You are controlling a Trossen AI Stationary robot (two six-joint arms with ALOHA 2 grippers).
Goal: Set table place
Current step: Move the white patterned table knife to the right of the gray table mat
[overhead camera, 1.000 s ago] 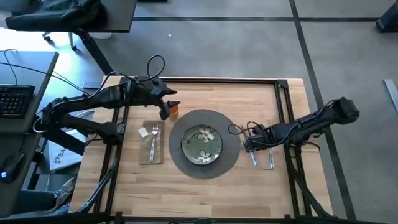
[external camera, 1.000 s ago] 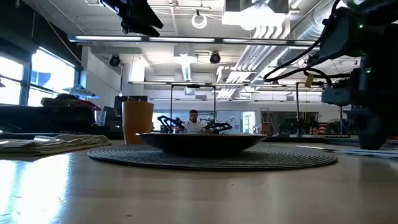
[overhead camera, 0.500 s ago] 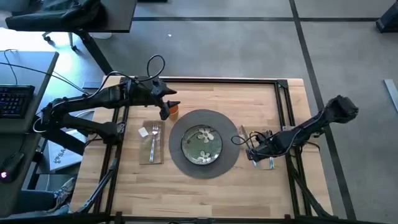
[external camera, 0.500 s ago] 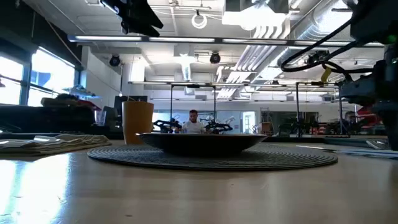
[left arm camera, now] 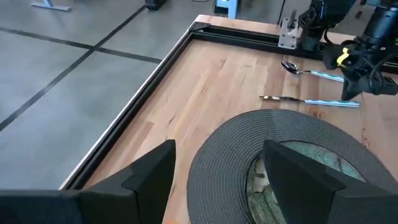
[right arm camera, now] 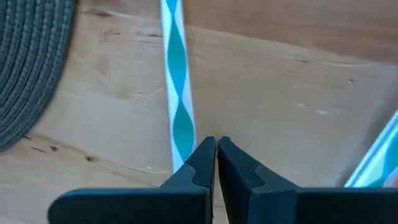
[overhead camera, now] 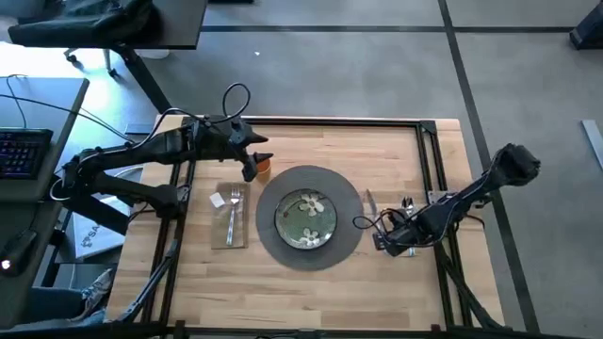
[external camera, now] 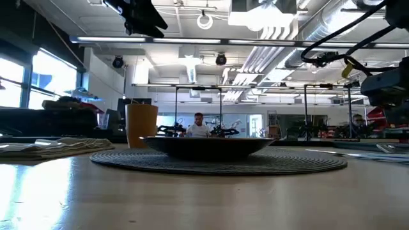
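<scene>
Our right gripper (right arm camera: 216, 149) is clenched, tips together at the striped knife (right arm camera: 175, 87) handle's end, right of the placemat (overhead camera: 310, 217) mid-frame. The left wrist view adds the spoon (left arm camera: 311, 71). Our left gripper (left arm camera: 214, 168) hangs open.

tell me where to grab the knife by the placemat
Take the knife by its striped handle, straight down from above, closing across its narrow width. It lies flat on the table beside the placemat, so nothing gets under it from the side. The right end effector sits shut at the handle's end and must open first; the left end effector waits by the cup.
</scene>
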